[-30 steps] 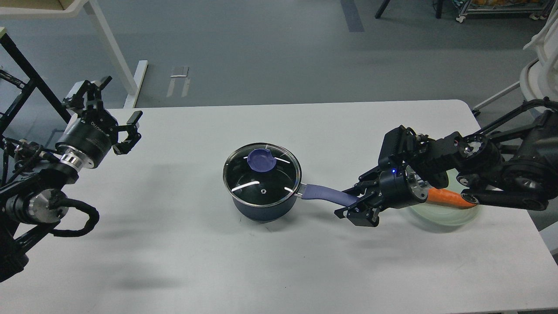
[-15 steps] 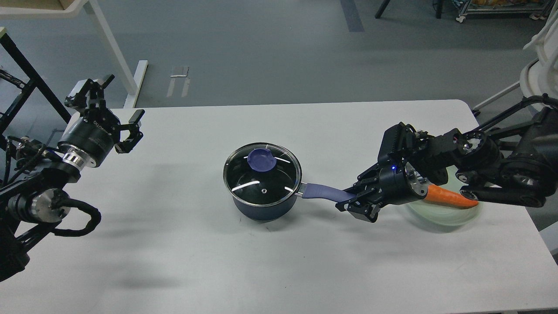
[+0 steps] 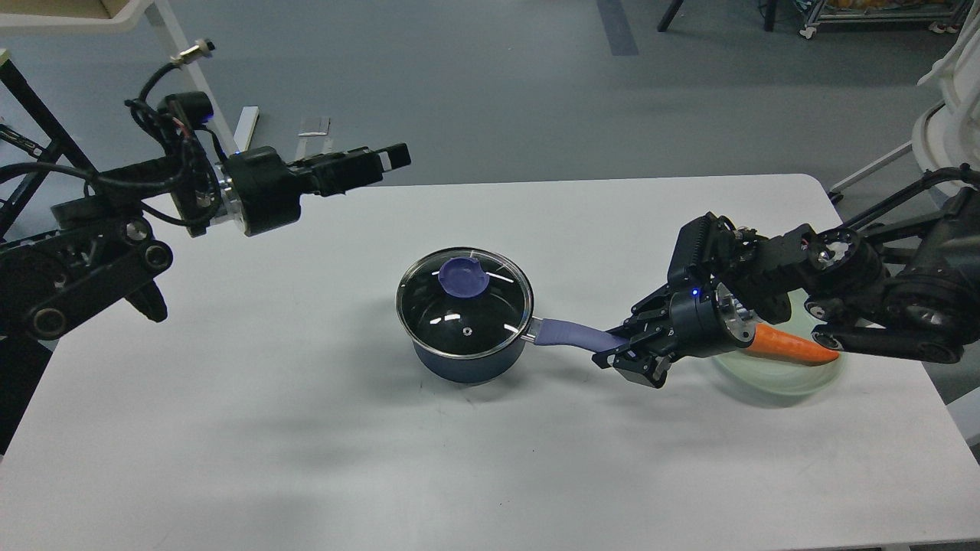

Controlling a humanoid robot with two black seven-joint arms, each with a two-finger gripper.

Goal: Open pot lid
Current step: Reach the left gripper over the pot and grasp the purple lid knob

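One black left gripper (image 3: 383, 159) reached in from the left, held level above the white table (image 3: 306, 428) and pointing right; seen edge-on, so whether its jaws were apart could not be told. One small dark-blue saucepan (image 3: 465, 360) stood at the table's middle, one steel-rimmed glass lid (image 3: 464, 303) with a purple-blue knob seated on it. The black right gripper (image 3: 629, 350) was clamped on the pot's periwinkle handle end. Behind it, one orange carrot (image 3: 792, 348) lay on one pale green plate (image 3: 781, 380).
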